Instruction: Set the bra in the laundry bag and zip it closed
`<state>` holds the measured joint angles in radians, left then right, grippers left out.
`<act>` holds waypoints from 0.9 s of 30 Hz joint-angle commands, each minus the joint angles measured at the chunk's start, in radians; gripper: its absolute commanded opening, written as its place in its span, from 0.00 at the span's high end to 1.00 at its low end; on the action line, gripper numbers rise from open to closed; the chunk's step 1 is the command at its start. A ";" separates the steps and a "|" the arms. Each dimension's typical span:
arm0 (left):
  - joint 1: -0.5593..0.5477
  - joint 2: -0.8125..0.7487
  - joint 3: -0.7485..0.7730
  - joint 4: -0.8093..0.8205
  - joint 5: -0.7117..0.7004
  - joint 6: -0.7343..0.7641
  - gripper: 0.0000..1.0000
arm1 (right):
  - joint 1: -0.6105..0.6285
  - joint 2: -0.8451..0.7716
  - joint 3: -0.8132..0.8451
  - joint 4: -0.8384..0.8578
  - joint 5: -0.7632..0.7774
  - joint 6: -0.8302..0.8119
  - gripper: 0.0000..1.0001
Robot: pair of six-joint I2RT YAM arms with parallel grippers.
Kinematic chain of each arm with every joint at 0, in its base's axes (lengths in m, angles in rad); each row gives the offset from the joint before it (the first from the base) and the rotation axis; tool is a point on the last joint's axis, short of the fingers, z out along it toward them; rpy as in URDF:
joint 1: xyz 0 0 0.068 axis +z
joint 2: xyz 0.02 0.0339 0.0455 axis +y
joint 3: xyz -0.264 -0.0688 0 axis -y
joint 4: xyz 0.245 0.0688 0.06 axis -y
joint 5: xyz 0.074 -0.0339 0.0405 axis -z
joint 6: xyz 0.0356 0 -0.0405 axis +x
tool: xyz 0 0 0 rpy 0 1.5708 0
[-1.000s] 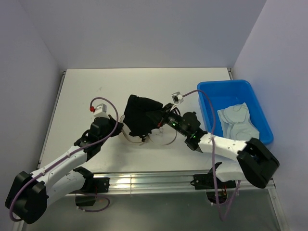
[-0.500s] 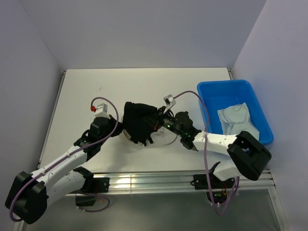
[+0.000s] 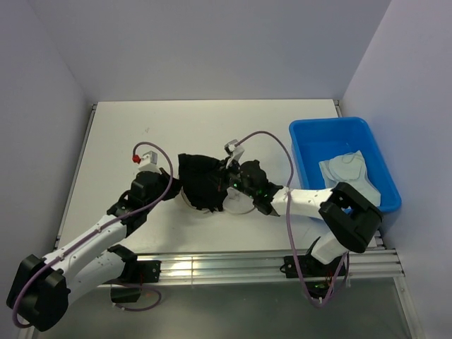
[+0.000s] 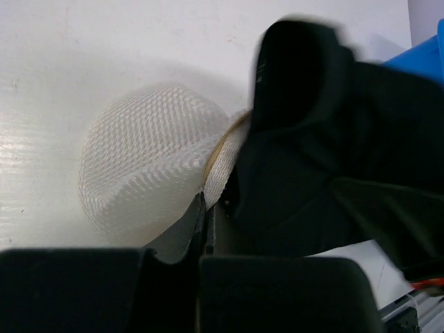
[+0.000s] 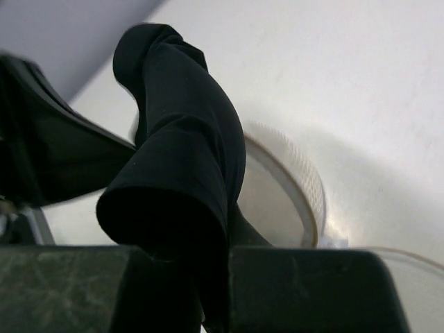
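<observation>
At the near left, the left gripper (image 4: 207,225) is clamped on the zip-edged rim of the small round drum-shaped laundry bag of cream-white mesh (image 4: 142,166). It holds that near-left side of the mouth up off the white table (image 3: 141,127). The bag sits in the middle of the table, between the two wrists. Its translucent round lid (image 3: 240,203) lies flopped open to the right, under the right arm.

The right gripper (image 5: 208,277) reaches in from the right and is closed on the black fabric bra (image 3: 200,180). In the right wrist view the cloth rises out of the fingers as a folded bundle.

The relation that matters is how the bra stands to the mouth of the bag. From above, the bundle covers the left and far part of the bag. Its long axis runs roughly near to far, and some of the cloth spills past the rim. It looks draped over the opening rather than sunk inside, though how much is already in cannot be told.

The opening therefore lies just below and to the left of the right gripper. My judgement is that the coming move is a push down and leftward by that arm, against the held rim.

Farther right, well apart, a blue plastic bin (image 3: 304,127) holds a pale crumpled garment (image 3: 349,176).
</observation>
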<state>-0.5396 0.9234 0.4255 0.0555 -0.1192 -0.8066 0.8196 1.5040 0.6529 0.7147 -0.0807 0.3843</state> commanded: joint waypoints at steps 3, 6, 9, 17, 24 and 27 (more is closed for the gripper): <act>0.004 -0.020 0.091 -0.011 0.024 0.015 1.00 | 0.044 0.024 0.019 -0.087 0.085 -0.050 1.00; 0.003 -0.035 0.102 -0.051 0.012 0.023 1.00 | 0.044 -0.011 0.010 -0.121 0.154 -0.070 1.00; 0.003 -0.047 0.098 -0.052 0.003 0.026 1.00 | 0.044 -0.039 0.017 -0.161 0.154 -0.099 1.00; 0.001 0.002 0.162 0.067 0.084 0.037 1.00 | 0.127 0.022 0.077 -0.262 0.044 -0.113 1.00; -0.080 0.054 0.165 0.127 0.157 0.058 1.00 | 0.128 0.042 0.132 -0.299 0.016 -0.101 1.00; -0.108 0.031 0.133 0.151 0.180 0.026 1.00 | 0.127 0.038 0.186 -0.328 0.025 -0.078 1.00</act>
<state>-0.6193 0.9760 0.5575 0.1116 -0.0021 -0.7723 0.9440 1.5494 0.7483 0.3992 -0.0460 0.2962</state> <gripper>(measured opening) 0.023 0.089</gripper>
